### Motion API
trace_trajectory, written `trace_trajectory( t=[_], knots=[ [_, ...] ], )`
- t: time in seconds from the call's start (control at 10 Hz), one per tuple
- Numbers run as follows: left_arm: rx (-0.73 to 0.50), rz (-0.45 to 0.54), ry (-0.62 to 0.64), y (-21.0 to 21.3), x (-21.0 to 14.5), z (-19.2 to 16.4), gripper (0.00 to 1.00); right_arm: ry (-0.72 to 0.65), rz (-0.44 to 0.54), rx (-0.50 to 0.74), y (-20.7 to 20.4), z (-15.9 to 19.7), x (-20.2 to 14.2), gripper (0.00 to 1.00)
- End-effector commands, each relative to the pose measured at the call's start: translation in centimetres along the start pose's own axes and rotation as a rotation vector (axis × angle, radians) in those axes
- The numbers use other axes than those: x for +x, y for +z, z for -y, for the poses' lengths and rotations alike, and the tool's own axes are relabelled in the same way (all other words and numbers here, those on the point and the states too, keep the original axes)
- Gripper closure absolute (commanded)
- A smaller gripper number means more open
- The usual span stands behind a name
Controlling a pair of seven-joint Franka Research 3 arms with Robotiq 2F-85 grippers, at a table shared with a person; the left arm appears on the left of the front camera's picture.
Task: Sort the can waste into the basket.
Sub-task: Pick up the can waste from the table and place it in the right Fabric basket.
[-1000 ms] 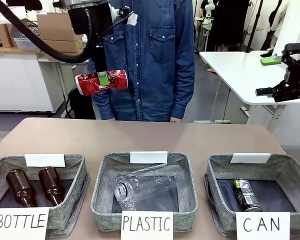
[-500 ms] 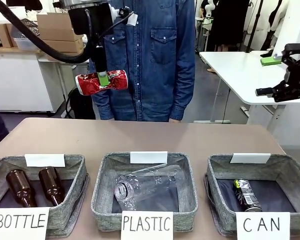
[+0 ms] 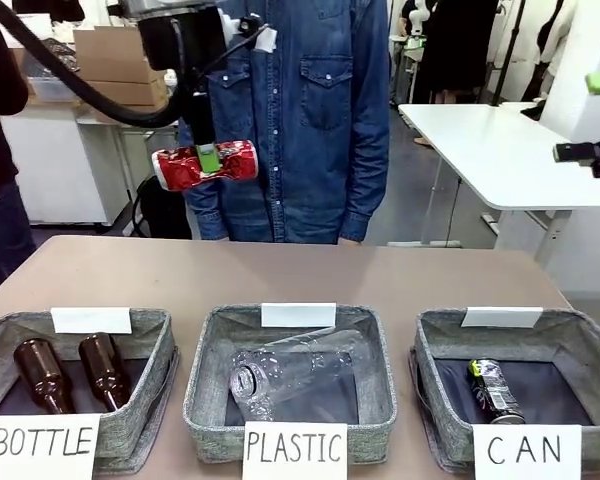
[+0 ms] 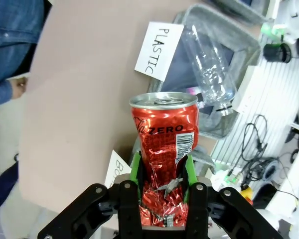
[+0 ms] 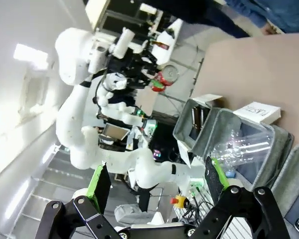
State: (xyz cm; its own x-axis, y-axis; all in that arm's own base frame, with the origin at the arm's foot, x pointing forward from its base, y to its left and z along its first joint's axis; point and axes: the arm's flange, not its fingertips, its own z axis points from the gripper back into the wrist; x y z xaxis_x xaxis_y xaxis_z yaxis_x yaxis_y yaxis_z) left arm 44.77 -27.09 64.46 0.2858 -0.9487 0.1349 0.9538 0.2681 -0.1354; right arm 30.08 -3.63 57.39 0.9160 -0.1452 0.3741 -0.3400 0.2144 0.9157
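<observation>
Three grey baskets sit along the near edge of the table, each with a handwritten sign. The one marked CAN (image 3: 570, 345) is at the robot's right and already has the black can (image 3: 495, 390) lying on its dark bottom, long axis running roughly front to back. The middle one, signed PLASTIC (image 3: 205, 370), holds a clear bottle (image 3: 290, 372) on its side, and the BOTTLE basket (image 3: 155, 335) at the left holds two brown glass bottles (image 3: 42, 375).

Farther back and high above the table, the left gripper (image 3: 208, 158) is clamped on the red can (image 3: 205, 164), in front of the person in a denim shirt (image 3: 300, 110). The can is crumpled where the green pads pinch it, and its long axis lies level, roughly across the table. In the left wrist view the red can (image 4: 164, 149) rises straight out between the fingers, its top end away from the wrist.

What matters for the drop is that the can hangs over the left-centre of the far side, while its basket is off to the right and nearer, so I'd judge the arm must carry it diagonally across the PLASTIC basket.

The right gripper (image 5: 157, 181) is up at the far right with its jaws spread wide and nothing between them.
</observation>
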Motion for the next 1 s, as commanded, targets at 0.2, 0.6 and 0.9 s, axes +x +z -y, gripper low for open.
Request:
trace_trajectory(
  t=[0.2,0.6,0.9],
  knots=[
    [0.004,0.002,0.0,0.2,-0.2,0.0,0.63,-0.073,-0.018,-0.037,-1.2,2.8,2.6,0.0],
    [0.02,0.175,-0.114,-3.7,9.6,4.4,0.63,-0.303,-0.089,-0.147,4.2,5.6,0.9,0.0],
    [0.09,0.211,-0.269,-8.4,20.2,10.6,0.63,-0.447,0.082,-0.225,14.0,6.7,-3.4,0.0]
  ],
)
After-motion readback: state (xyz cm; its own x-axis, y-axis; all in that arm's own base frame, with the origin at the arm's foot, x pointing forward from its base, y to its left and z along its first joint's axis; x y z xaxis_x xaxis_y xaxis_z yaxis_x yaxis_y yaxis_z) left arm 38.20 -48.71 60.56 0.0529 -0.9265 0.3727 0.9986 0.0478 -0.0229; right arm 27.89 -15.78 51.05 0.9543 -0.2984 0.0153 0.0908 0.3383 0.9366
